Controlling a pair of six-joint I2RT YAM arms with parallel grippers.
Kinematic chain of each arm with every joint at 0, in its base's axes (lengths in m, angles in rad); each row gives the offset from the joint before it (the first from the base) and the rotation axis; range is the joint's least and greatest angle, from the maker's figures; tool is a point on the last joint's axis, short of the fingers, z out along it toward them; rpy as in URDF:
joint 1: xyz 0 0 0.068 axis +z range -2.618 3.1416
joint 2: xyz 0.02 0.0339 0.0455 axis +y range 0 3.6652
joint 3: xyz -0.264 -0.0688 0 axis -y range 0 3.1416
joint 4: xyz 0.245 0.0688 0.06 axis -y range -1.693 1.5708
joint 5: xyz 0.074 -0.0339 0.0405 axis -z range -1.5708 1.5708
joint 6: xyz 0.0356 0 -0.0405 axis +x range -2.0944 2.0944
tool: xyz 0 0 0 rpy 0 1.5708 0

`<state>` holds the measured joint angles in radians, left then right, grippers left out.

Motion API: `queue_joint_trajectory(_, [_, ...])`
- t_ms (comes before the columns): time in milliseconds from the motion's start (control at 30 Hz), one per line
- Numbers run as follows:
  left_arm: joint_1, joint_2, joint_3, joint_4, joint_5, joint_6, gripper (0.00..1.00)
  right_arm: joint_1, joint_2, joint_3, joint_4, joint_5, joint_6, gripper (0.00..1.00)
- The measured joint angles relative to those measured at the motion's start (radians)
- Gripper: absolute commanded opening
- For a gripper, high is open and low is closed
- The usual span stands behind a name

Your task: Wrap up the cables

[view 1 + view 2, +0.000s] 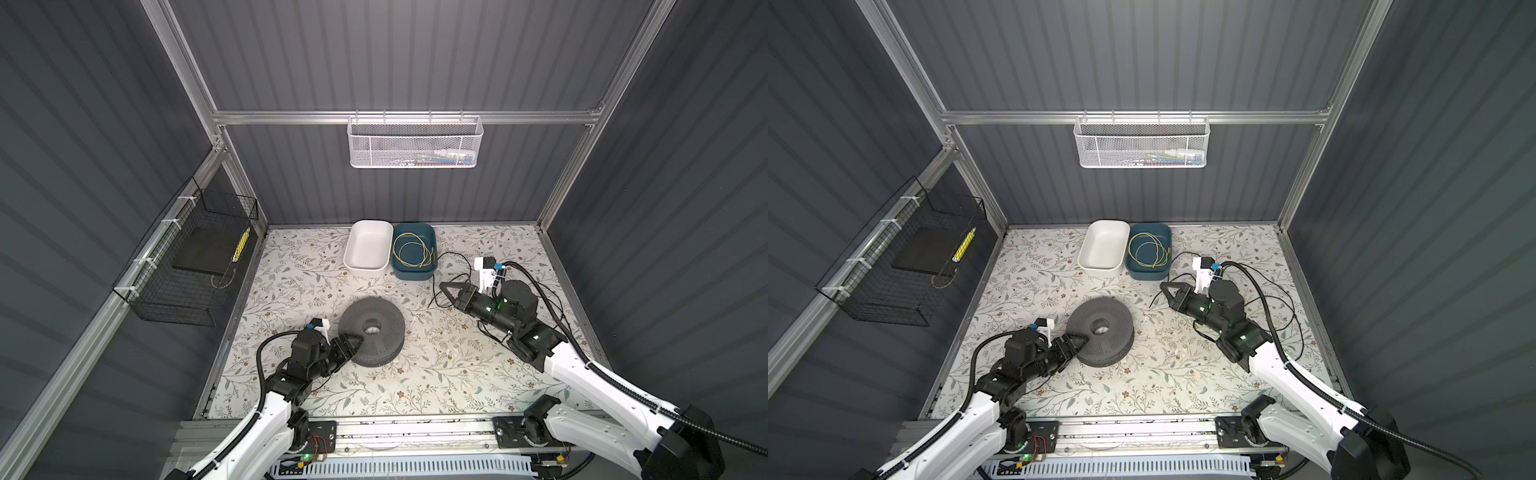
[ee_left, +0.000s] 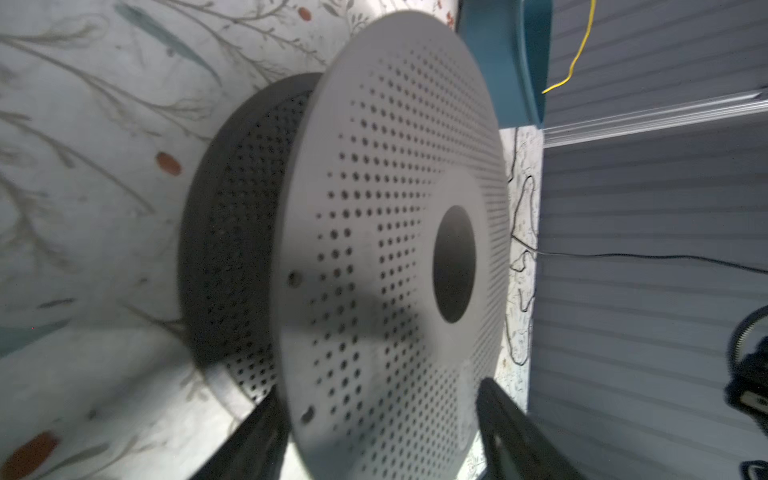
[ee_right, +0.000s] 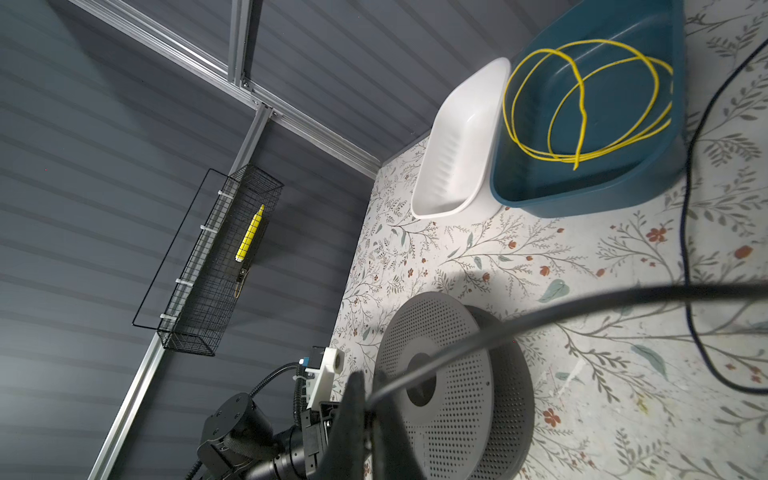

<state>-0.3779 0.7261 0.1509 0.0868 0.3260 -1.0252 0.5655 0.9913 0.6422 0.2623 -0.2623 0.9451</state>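
1. The left gripper (image 1: 359, 339) has its jaws apart. They straddle the near rim of the spool's (image 1: 388, 320) top flange, one finger above it and one below, and no clamp shows.
2. The right gripper (image 1: 443, 286) has its jaws together, pinching the cable (image 3: 582, 311) at their tips.
3. From that pinch the cable trails back and lies in loose loops on the table (image 1: 415, 386), beside and behind the right gripper.
4. The spool lies flat between the two grippers, well apart from the right one.
5. A blue tub (image 1: 415, 274) holding yellow wire (image 3: 582, 112) sits just beyond the right gripper's tips. A white tub (image 1: 368, 268) is just beside it, on the left gripper's side.
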Motion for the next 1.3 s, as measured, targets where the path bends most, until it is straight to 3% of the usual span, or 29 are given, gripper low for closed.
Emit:
queue_joint_trajectory(233, [0.012, 0.075, -0.057, 0.185, 0.016, -0.082, 0.20, 0.000, -0.004, 0.000, -0.002, -0.003, 0.000, 0.00])
queue_joint_trajectory(400, [0.020, 0.027, -0.041, 0.236, 0.042, -0.093, 0.11, 0.000, -0.024, 0.000, -0.009, -0.003, 0.000, 0.00])
queue_joint_trajectory(467, [0.020, 0.000, 0.011, 0.167, 0.037, -0.058, 0.00, 0.000, -0.035, 0.000, -0.015, -0.003, 0.000, 0.00])
queue_joint_trajectory(633, [0.020, 0.020, 0.274, -0.117, -0.018, 0.137, 0.00, 0.000, -0.055, 0.000, -0.038, 0.001, -0.003, 0.00])
queue_joint_trajectory(800, [0.012, 0.187, 0.558, -0.288, -0.057, 0.312, 0.00, 0.000, -0.060, 0.000, -0.061, 0.012, -0.007, 0.00])
queue_joint_trajectory(867, [-0.046, 0.261, 0.650, -0.351, -0.140, 0.367, 0.00, 0.000, -0.067, 0.000, -0.071, 0.024, -0.011, 0.00])
queue_joint_trajectory(1033, [-0.312, 0.436, 0.849, -0.524, -0.375, 0.459, 0.00, 0.000, -0.087, 0.008, -0.102, 0.053, -0.023, 0.00])
queue_joint_trajectory(1300, [-0.599, 0.676, 1.026, -0.653, -0.723, 0.464, 0.00, 0.000, -0.113, 0.011, -0.140, 0.104, -0.051, 0.00])
